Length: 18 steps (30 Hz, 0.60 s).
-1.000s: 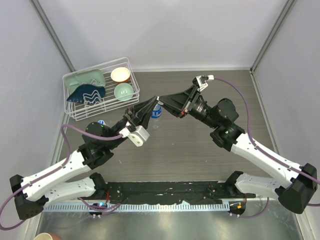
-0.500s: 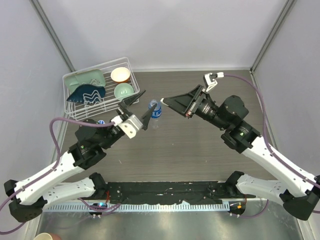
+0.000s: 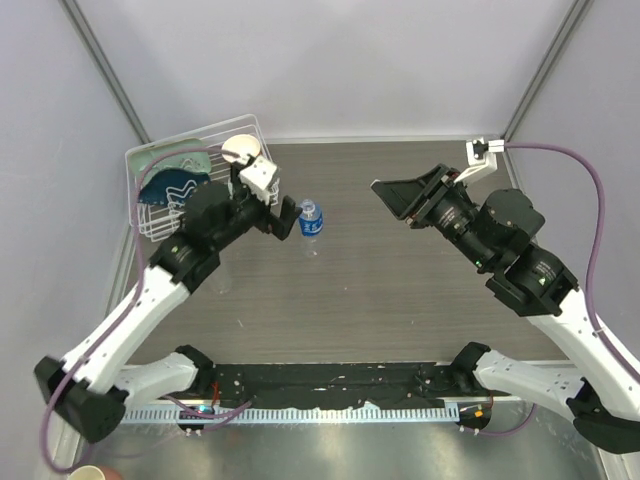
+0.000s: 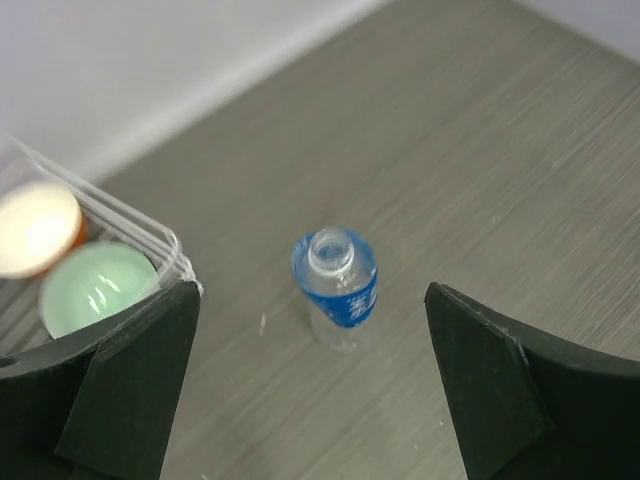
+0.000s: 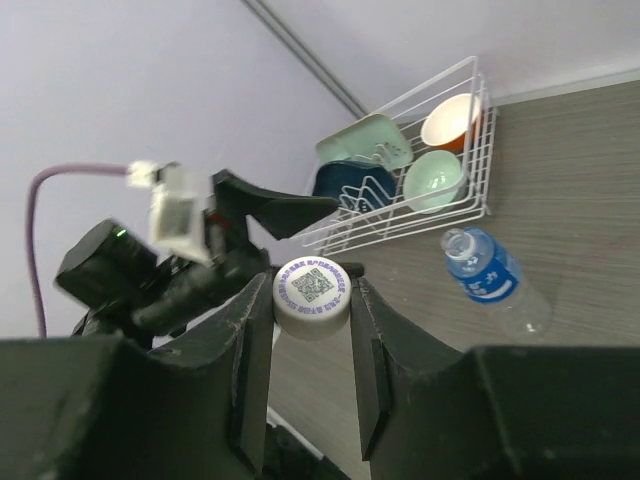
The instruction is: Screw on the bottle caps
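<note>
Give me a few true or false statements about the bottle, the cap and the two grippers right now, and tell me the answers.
1. The blue-label bottle stands upright on the table with its mouth uncapped. True.
2. The right gripper is empty. False: it is shut on a white cap that carries a printed code sticker.
3. The left gripper is clamped around the bottle. False: its jaws are wide open, and the bottle stands apart from both fingers.
4. A green bowl and a cream bowl sit side by side in the wire rack. True.
</note>
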Each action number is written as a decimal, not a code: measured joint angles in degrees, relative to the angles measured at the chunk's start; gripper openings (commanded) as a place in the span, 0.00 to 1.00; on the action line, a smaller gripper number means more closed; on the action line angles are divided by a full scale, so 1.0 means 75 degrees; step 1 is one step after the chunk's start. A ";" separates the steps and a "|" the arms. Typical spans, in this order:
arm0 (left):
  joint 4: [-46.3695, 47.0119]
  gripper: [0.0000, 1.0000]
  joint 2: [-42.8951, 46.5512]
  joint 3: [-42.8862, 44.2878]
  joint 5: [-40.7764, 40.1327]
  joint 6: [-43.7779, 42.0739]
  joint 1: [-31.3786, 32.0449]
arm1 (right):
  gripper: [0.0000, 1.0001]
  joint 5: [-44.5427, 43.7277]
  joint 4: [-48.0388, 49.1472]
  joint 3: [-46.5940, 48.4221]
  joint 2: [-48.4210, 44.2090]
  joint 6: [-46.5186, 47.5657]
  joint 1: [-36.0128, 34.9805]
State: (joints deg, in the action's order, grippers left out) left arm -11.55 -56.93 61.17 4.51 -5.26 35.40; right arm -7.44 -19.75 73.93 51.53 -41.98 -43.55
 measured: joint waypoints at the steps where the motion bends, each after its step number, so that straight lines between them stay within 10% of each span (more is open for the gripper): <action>1: -0.0006 1.00 -0.0312 0.0003 0.0131 0.0195 -0.0224 | 0.05 -0.0079 -0.0061 0.0000 -0.0029 0.0096 0.0000; 18: 0.1830 1.00 -0.2465 -0.0405 0.1326 0.2238 -0.0737 | 0.05 -0.0487 -0.0350 -0.0189 -0.0294 0.1099 0.0000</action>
State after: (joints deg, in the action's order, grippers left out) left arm 2.17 -75.42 58.13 14.46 11.53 29.87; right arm -11.09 -22.37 72.51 49.32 -33.74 -43.55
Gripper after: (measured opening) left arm 0.996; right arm 0.372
